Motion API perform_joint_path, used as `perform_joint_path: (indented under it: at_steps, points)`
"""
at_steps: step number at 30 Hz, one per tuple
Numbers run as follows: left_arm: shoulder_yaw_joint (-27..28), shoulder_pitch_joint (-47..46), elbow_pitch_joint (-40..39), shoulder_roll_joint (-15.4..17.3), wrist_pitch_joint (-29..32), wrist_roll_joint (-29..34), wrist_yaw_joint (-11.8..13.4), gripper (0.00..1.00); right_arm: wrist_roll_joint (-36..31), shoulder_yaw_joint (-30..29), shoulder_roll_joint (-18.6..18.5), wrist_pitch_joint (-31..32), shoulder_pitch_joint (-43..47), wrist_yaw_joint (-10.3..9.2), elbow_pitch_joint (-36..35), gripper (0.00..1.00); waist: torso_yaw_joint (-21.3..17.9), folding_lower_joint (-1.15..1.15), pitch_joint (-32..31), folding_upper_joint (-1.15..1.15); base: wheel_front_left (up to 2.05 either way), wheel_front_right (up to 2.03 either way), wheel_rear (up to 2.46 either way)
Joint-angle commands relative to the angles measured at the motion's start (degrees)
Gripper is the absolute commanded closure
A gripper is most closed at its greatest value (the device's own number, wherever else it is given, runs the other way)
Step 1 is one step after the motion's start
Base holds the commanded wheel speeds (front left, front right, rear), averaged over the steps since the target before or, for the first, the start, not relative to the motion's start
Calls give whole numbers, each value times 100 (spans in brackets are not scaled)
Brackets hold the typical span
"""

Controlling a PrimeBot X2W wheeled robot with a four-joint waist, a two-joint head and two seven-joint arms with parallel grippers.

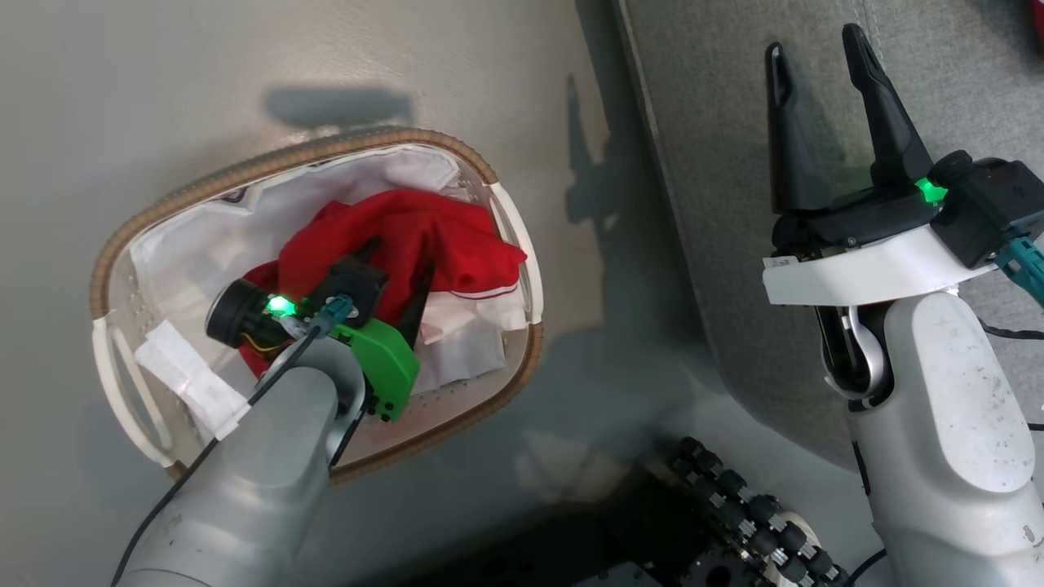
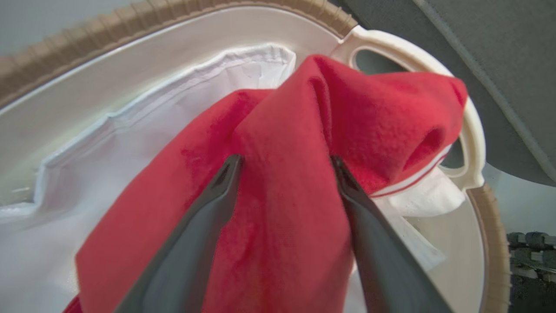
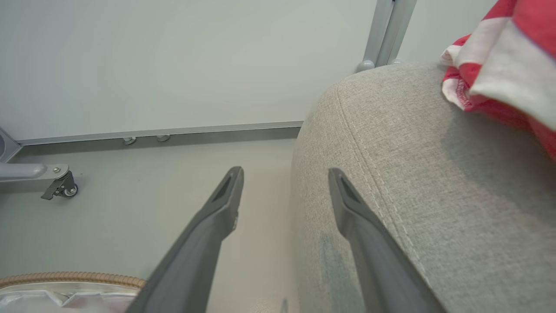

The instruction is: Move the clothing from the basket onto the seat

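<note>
Left gripper [image 2: 284,163] is set inside basket [image 2: 130,26], jaws spread astride a clothing [image 2: 382,108] fold, nothing pinched yet, placed for closing. Right gripper [image 1: 816,57] is held open, empty, above seat [image 1: 962,65] edge; one garment [image 3: 499,65] lies there.

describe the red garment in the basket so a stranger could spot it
Left of the big grey seat stands an oval white basket with a brown woven rim. Crumpled inside lies the garment, bright red against the plain white liner beneath it.
</note>
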Motion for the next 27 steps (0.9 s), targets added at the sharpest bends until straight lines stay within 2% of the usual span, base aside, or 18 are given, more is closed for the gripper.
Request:
perform_joint_path:
  at_steps: [1, 2, 3, 4, 5, 6, 17, 27]
  points:
    - [45, -90, 78, 58, -4, -55, -13, 0, 46, 11, -9, -14, -68, -8, -10, 0, -107, -1, 106, 0, 0, 0, 0]
    - [68, -106, 132, 60, -3, -68, -13, 7, 53, 15, -8, -14, -75, -8, -6, 0, -112, -1, 110, 0, 0, 0, 0]
    - [99, -124, 184, 64, -3, -78, -13, 24, 56, 16, -9, -14, -80, -8, 2, 0, -116, -1, 110, 0, 0, 0, 0]
    - [117, -133, 224, 61, -4, -73, -13, 64, 60, 19, -9, -14, -81, -8, 9, 0, -118, -1, 108, 0, 0, 0, 0]
    - [132, -143, 261, 48, -3, -68, -13, 85, 66, 18, -9, -14, -77, -8, 20, 0, -117, -1, 101, 0, 0, 0, 0]
    - [148, -145, 282, 37, -4, -78, -13, 100, 70, 13, -9, -14, -73, -8, 32, 0, -112, -1, 92, 0, 0, 0, 0]
    - [240, 140, -46, -56, -3, -171, -13, 100, -82, -23, -11, -14, 53, -8, 208, 0, 136, -1, -416, 0, 0, 0, 0]
    - [549, 708, -1001, 159, -3, -121, -13, 100, -372, -173, -13, -14, 345, -8, 457, 0, 548, -1, -1489, 0, 0, 0, 0]
